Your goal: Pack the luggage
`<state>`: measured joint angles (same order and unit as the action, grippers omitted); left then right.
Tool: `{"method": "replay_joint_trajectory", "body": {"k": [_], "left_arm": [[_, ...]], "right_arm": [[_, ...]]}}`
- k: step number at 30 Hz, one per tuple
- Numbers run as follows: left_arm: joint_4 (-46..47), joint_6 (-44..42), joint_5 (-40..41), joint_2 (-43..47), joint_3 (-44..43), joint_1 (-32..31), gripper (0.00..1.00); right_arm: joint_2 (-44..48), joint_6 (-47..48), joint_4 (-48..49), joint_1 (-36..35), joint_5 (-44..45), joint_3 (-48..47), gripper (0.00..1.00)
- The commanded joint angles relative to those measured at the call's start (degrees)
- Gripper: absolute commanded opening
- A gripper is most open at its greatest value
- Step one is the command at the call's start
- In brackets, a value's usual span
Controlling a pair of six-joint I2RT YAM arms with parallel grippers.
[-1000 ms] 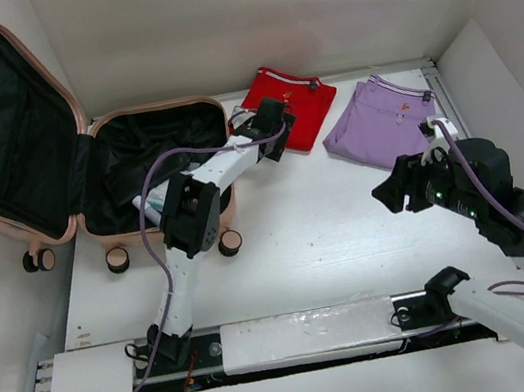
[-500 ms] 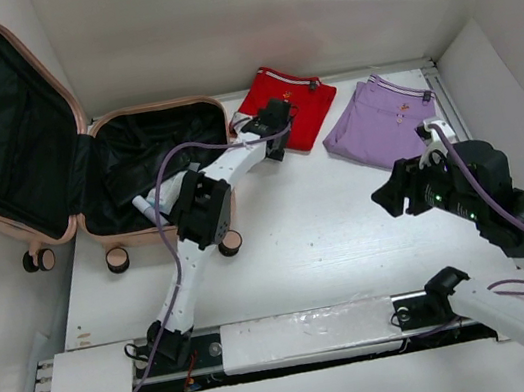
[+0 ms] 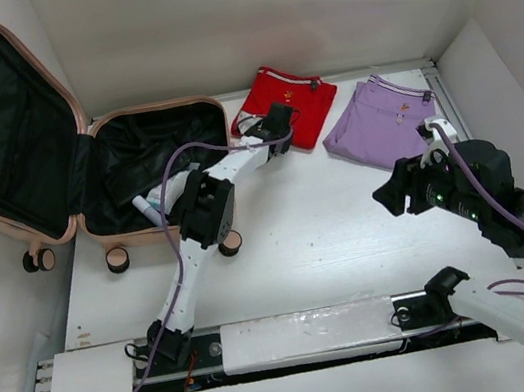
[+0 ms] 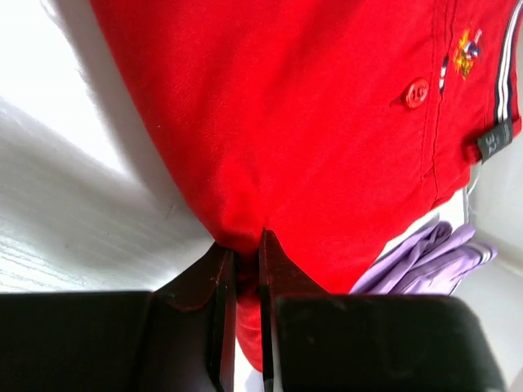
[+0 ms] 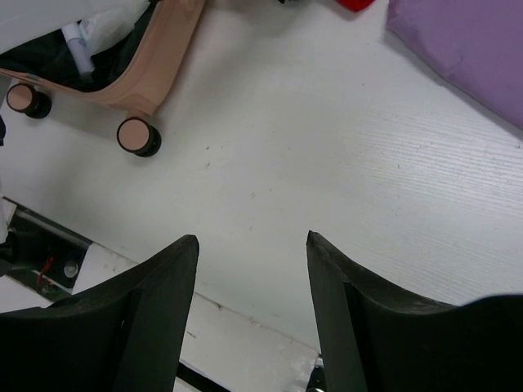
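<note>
Carried farther forward, the left gripper (image 4: 243, 253) is clamped on the red shirt's (image 4: 327, 122) edge; the right gripper (image 5: 252, 238) is kept spread.

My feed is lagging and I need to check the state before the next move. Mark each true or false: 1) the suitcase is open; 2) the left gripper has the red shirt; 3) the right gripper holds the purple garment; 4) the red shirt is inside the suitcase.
1) True. The luggage lies open, its lid laid back to the left.
2) True. The left gripper is shut on a fold at the edge of the red shirt.
3) False. The right gripper is open and empty above the table. The purple garment lies folded, untouched.
4) False. The red shirt lies on the table, between the luggage and the purple garment.
</note>
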<state>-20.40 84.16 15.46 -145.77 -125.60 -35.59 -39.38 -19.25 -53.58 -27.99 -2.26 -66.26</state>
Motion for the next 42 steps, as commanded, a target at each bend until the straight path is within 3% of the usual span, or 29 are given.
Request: {"method": "replay_joint_trajectory", "body": {"k": [1, 8, 11, 13, 17, 23, 26, 32, 36, 37, 42], "left_arm": [[4.5, -6.0, -0.1, 6.2, 8.8, -3.7, 0.00], [15.7, -4.2, -0.8, 27.0, 44.9, -9.2, 0.00], [16.3, -5.9, -2.4, 30.9, 48.9, -10.5, 0.17], [13.0, -7.5, -1.3, 31.6, 48.4, -12.0, 0.40], [9.6, -6.4, 1.8, 34.1, 50.6, -12.0, 0.66], [11.3, -1.2, 1.9, 35.3, 56.5, -9.2, 0.69], [12.0, -0.1, 1.2, 33.1, 55.8, -7.6, 0.68], [9.9, -0.1, 0.7, 24.8, 45.4, -6.9, 0.61], [9.3, 0.5, 0.7, 22.6, 43.4, -6.3, 0.20], [10.4, 0.5, 0.7, 22.6, 43.4, -5.7, 0.00], [10.9, -5.3, 1.9, 27.5, 41.8, -5.7, 0.00]], "right_arm": [[0.0, 0.6, 0.4, -0.6, 0.9, -2.2, 0.61], [-1.8, 0.1, 2.8, -0.6, 1.5, -1.1, 0.61], [-3.0, 0.1, 4.3, -0.6, 0.3, -1.1, 0.61], [-3.5, 0.1, 5.1, -0.6, -1.2, -1.1, 0.61], [-4.0, -0.4, 5.6, -0.6, -2.5, -1.1, 0.61], [-3.5, 0.1, 5.0, -0.6, -2.0, -1.6, 0.61], [-3.0, 0.1, 4.4, -0.6, -2.0, -1.6, 0.61], [-1.9, 0.6, 2.7, -0.6, -2.0, -2.1, 0.61], [-1.3, 1.1, 1.5, -0.6, -1.3, -2.6, 0.61], [-1.3, 1.1, 1.5, -0.6, -0.6, -2.6, 0.61], [-0.2, 1.1, 0.2, -0.6, 0.7, -4.4, 0.61]]}}
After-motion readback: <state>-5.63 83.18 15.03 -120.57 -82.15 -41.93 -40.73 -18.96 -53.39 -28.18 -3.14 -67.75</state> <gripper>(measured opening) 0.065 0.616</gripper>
